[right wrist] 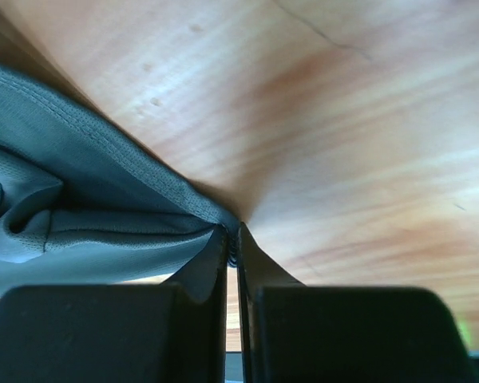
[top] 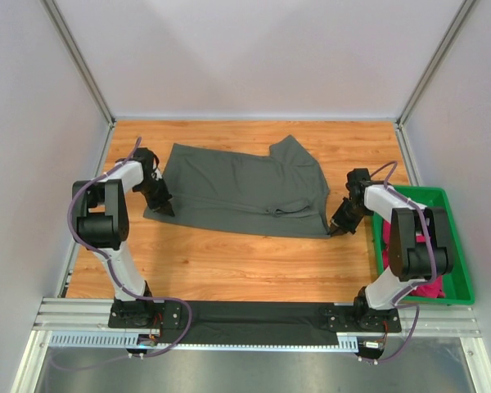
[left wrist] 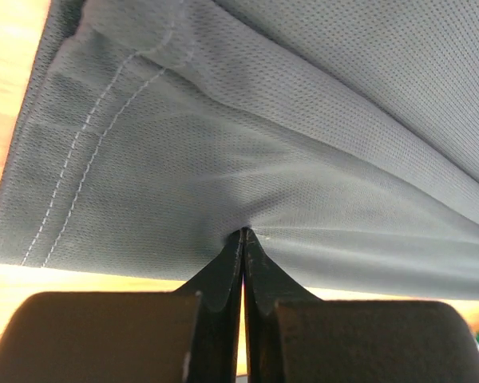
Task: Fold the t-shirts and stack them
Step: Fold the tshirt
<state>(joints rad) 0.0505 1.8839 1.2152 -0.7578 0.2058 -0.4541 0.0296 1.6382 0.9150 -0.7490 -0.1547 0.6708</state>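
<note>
A charcoal grey t-shirt (top: 237, 192) lies spread across the middle of the wooden table, one sleeve pointing to the back right. My left gripper (top: 165, 209) is shut on the shirt's near left corner; the left wrist view shows the cloth (left wrist: 247, 159) pinched at the fingertips. My right gripper (top: 335, 230) is shut on the shirt's near right corner, with the hem (right wrist: 104, 167) caught between its fingers. A magenta-pink t-shirt (top: 430, 288) lies bunched in the green tray, mostly hidden behind the right arm.
A green plastic tray (top: 453, 221) stands at the right edge of the table. White enclosure walls and metal posts ring the table. Bare wood (top: 229, 262) runs between the shirt and the arm bases.
</note>
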